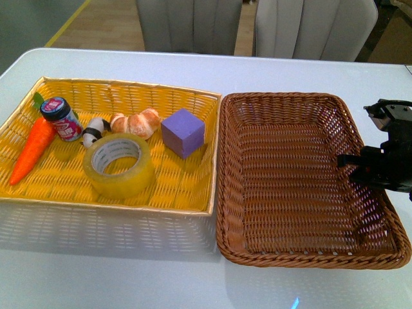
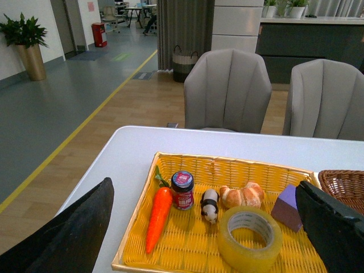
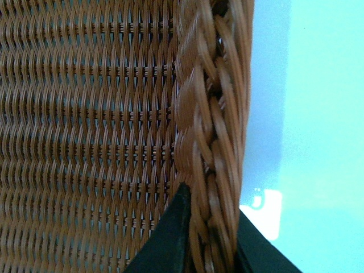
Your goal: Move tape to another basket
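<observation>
One item to shift: tape (image 1: 119, 165), lying flat with core hole up, near the front wall of yellow basket (image 1: 216, 138), not yet touched. Laid that way, open to a grab from above, probably one finger in the hole and one outside the wall. Crowded just behind by panda toy (image 1: 95, 132), bread roll (image 1: 135, 122) and purple cube (image 1: 183, 132); carrot (image 1: 32, 151) and small jar (image 1: 61, 118) further left, clear of it. Immediately right, rim against rim or nearly so, brown basket (image 1: 290, 164), nothing in it, so the drop target. Right hand (image 1: 368, 168) down on that basket's outer braided rim, narrow, one finger inside and one outside per the right wrist view. Looks clamped on the wicker, most likely to shift the light tray on the slick white counter (image 1: 129, 264) before the pick. Left hand (image 2: 203, 187) held high on the robot's side of the yellow basket, spread wide, nothing between the fingers (image 2: 74, 233), tape in plain sight ahead. Reads as pre-approach for the pick. Out of the front view entirely. Worth watching cube and bread for a snagged finger on descent.
</observation>
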Available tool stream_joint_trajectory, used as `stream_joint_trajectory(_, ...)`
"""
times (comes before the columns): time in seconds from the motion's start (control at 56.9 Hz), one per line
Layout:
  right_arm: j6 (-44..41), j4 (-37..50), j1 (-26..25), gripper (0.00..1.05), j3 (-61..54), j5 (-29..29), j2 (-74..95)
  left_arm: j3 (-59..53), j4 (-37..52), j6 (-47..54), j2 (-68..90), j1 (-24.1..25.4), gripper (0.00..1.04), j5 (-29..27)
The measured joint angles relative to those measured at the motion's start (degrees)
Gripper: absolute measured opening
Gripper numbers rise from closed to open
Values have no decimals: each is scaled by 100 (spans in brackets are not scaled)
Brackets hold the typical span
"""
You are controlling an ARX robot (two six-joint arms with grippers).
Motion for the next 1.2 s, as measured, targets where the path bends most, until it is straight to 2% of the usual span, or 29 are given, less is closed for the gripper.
stream_joint_trajectory(0.299,-525,748,-426,69,-732,28,-1213,0,0,0,0,0,96,0)
stream_joint_trajectory(0.492,-881,1237,-815,97,-1539,-328,-2730,0,0,0,0,0,96,0)
stream_joint_trajectory(0.527,-824,1698,-848,94,-1781,-313,-2905,0,0,0,0,0,96,0)
stream_joint_trajectory(0.58,-673,3051,-879,86,-2341,-269,-3189,0,0,0,0,0,96,0)
stream_joint_trajectory(0.668,-555,4690,-841,72,-3158,-203,-3582,0,-2,0,0,0,96,-2)
stream_joint_trajectory(0.721,-509,5193,-789,63,-3475,-164,-3832,0,0,0,0,0,96,0)
stream_joint_trajectory(0.826,-474,5272,-691,46,-3875,-63,-4310,0,0,0,0,0,96,0)
stream_joint_trajectory(1.073,-468,4843,-496,1,-4553,140,-5333,0,0,0,0,0,96,0)
stream_joint_trajectory(1.196,-444,4520,-173,2,-4795,487,-5890,0,0,0,0,0,96,0)
